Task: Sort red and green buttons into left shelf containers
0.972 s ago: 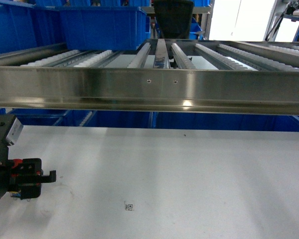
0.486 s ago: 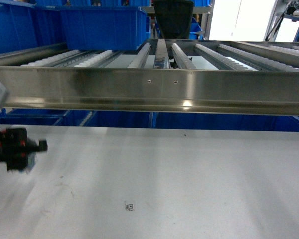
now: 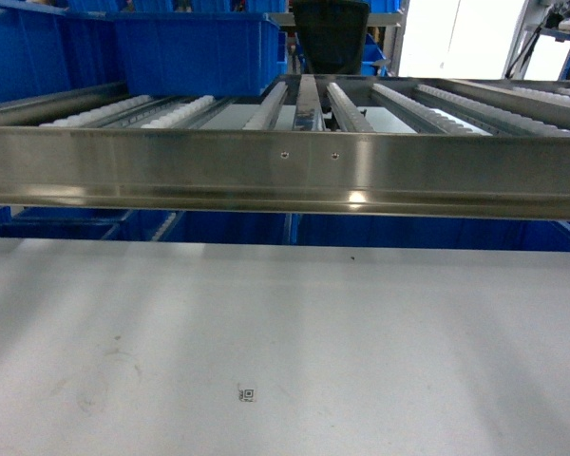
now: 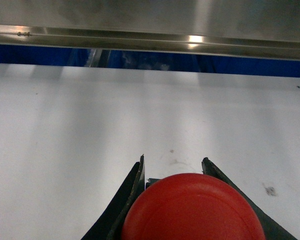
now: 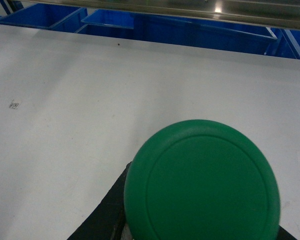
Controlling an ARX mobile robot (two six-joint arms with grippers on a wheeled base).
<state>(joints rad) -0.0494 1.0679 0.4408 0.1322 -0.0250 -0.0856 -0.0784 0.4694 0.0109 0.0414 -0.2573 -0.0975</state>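
Note:
The red button (image 4: 192,207) fills the bottom of the left wrist view, its round cap between the two dark fingers of my left gripper (image 4: 173,165), which is shut on it above the white table. The green button (image 5: 202,182) fills the lower part of the right wrist view. My right gripper (image 5: 200,220) is shut on it, and one dark finger (image 5: 102,212) shows at the left of the cap and the tip of the other at its lower right. Neither gripper shows in the head view. Two large blue bins, the left shelf containers (image 3: 190,47), stand on the roller shelf at the upper left.
A wide steel rail (image 3: 285,171) of the roller shelf crosses the head view above the white table (image 3: 361,332). More blue bins (image 5: 180,25) sit below the shelf beyond the table's far edge. A small printed marker (image 3: 246,394) lies on the table. A black object (image 3: 331,33) stands behind the rollers.
My left gripper, seen at the left edge of the head view a second ago, has slid out of that view to the left. Nothing else has moved.

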